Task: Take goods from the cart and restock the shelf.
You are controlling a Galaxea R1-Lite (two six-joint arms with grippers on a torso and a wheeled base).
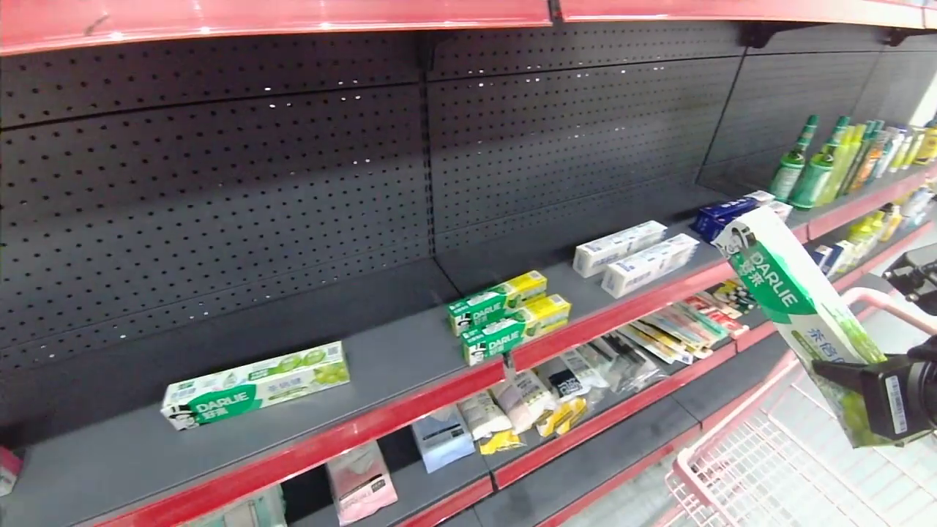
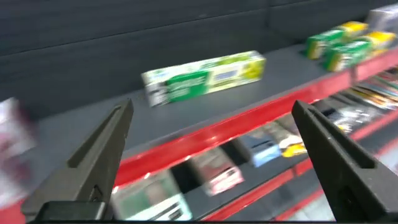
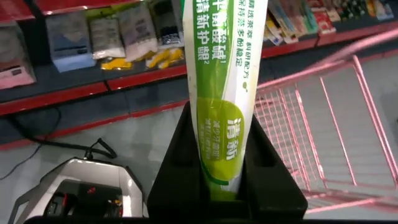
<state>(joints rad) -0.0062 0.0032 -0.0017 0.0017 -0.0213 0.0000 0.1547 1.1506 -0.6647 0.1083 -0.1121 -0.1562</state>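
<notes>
Pinching the lower end of a green and white toothpaste box (image 1: 790, 293) between its two fingers, the right gripper (image 3: 222, 134) holds it tilted over the near corner of the pink wire cart (image 1: 732, 468), well apart from the grey shelf (image 1: 395, 366) it is meant for. To do this step well, I judge the box should clear the shelf's red front lip, turn level, and go down flat on the bare stretch between the matching box (image 1: 256, 384) lying alone and the side-by-side pair of green and yellow boxes (image 1: 509, 318), its long side along the edge like theirs. The fingers should let go only once it rests, since a grip so near one end leaves the far end free to swing and knock its neighbours. The left gripper (image 2: 211, 155) hangs spread wide and empty before the shelf. The held box's bottom end is hidden inside the fingers, the cart's inside is partly cut off, and the small print on the packets on the lower shelf is too blurred to read.
</notes>
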